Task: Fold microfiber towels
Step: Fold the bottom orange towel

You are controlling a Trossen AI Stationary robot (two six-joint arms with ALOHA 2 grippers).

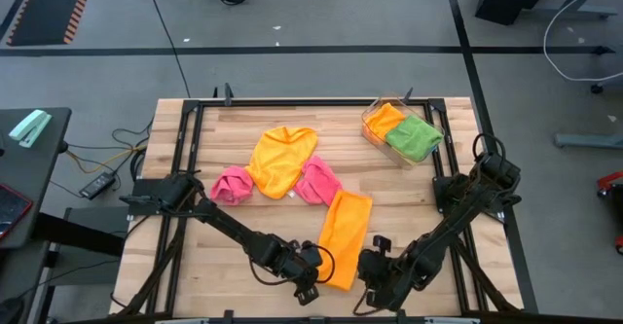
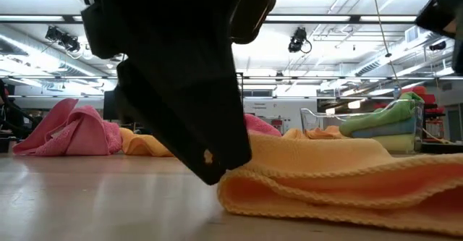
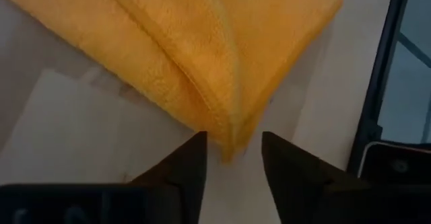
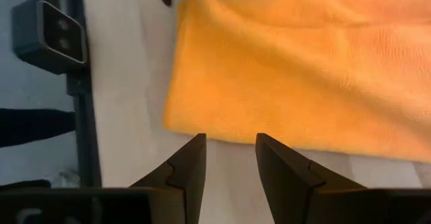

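An orange microfiber towel [image 1: 346,225] lies folded into a long strip on the wooden table, one end at the near edge. My left gripper [image 3: 232,143] stands open at that end, with the strip's near corner [image 3: 227,146] lying between its fingertips. My right gripper [image 4: 229,143] is open too, just short of the towel's near edge [image 4: 222,133], with nothing between its fingers. In the low view the towel [image 2: 333,176] shows stacked layers flat on the wood. Farther back lie a yellow-orange towel [image 1: 282,159] and two pink ones [image 1: 231,183] [image 1: 317,180].
A clear tray [image 1: 375,134] at the far right holds a folded orange towel [image 1: 385,118] and a green one [image 1: 414,137]. Black frame rails [image 1: 190,149] run along the table's sides. Bare wood [image 1: 234,256] lies left of the strip.
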